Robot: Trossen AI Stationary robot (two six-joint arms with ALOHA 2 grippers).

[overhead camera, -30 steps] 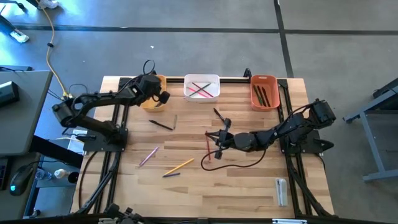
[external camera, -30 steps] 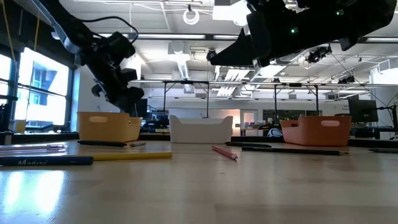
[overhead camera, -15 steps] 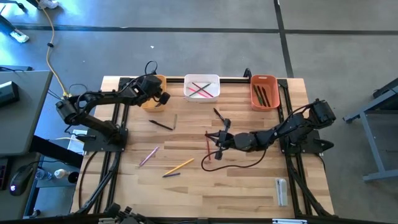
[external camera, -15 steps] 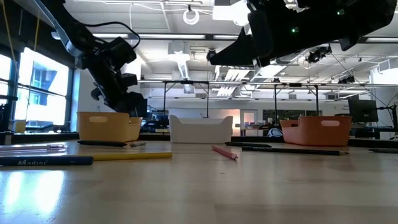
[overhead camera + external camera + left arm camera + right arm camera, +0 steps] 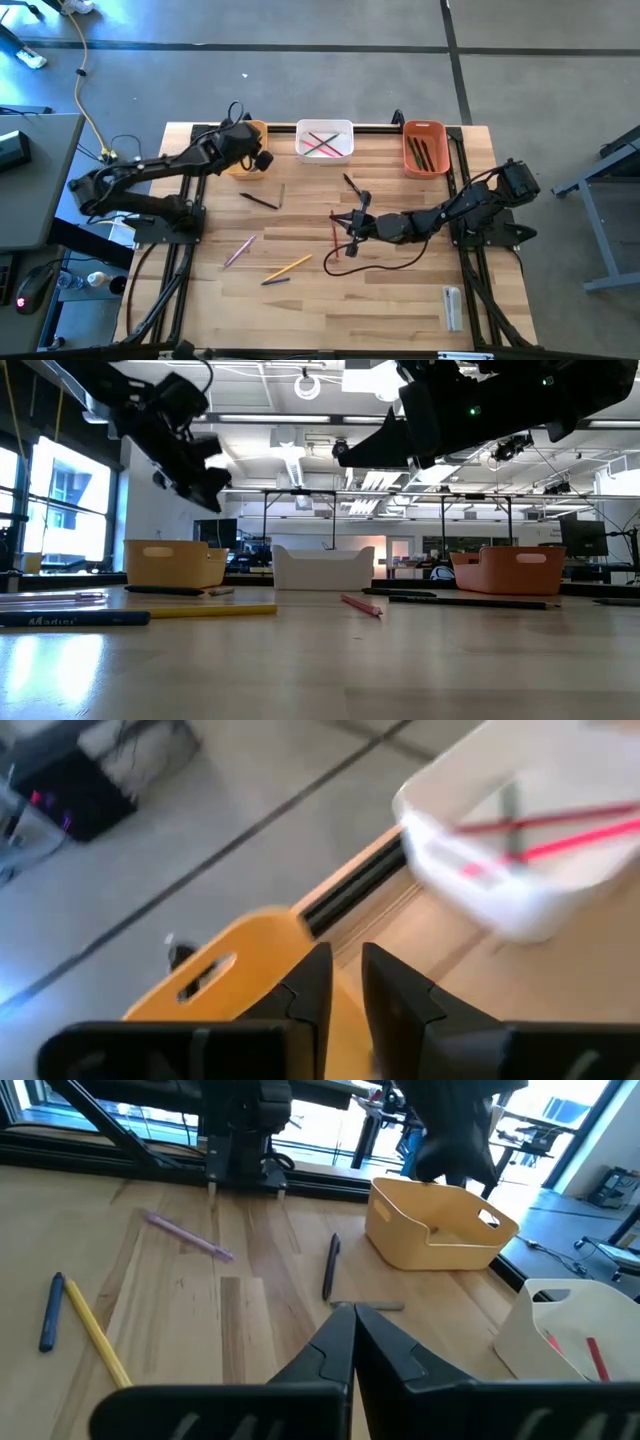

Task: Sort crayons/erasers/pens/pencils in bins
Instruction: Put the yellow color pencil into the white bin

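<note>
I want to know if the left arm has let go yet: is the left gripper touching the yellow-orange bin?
Apart. The low view shows the left gripper hanging well above the yellow-orange bin, with open background between them.

My left end effector (image 5: 345,982) fills the near part of my view, its two dark fingers (image 5: 312,985) standing close together with a narrow gap between them and nothing caught in it. Right under and just past my fingertips sits the yellow-orange bin (image 5: 215,970), its wall showing a slot handle, set on the wooden bench (image 5: 560,990) near a dark rail along the bench's edge. Farther ahead and off to one side is the white bin (image 5: 470,870) with red pencils (image 5: 560,840) and a darker stick lying crossed inside, and beyond the bench there is grey floor.
</note>
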